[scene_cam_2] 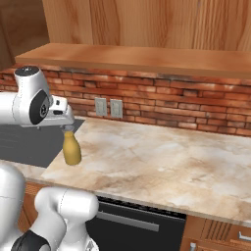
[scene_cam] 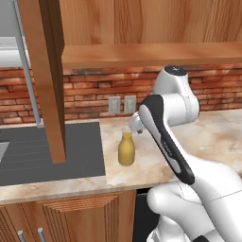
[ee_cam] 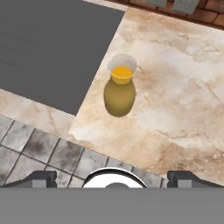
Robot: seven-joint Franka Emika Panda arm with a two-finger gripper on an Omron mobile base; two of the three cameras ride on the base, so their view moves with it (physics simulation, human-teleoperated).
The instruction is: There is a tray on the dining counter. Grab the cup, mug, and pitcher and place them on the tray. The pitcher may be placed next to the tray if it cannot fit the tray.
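while poised above the marble counter (scene_cam_2: 162,162) with jaws spread wide and pinching nothing, claw (ee_cam: 112,177) looks straight down, two dark fingertips (ee_cam: 41,178) far apart at the bottom of the hand view. below the claw and a little ahead of it: pitcher (ee_cam: 119,91), mustard-yellow, upright, rounded body under a narrower paler neck, mouth open toward the camera. well apart from both fingertips, untouched. stands on the beige marble, just beside the edge of the dark grey ribbed panel (ee_cam: 52,48) that lies off to the claw's left in the hand view. seen from the left base view, pitcher (scene_cam: 126,149) sits just under the white hand, near the front part of the counter, with the grey panel (scene_cam: 52,153) beside it. from the right base view, pitcher (scene_cam_2: 71,149) directly beneath the hand, neck close under it, whether touching cannot be told there. beyond the claw, red brick wall (scene_cam_2: 186,105) with two pale outlets (scene_cam_2: 108,107), wooden shelf (scene_cam_2: 147,59) above. below the claw's near side, grey floor tiles (ee_cam: 39,151).
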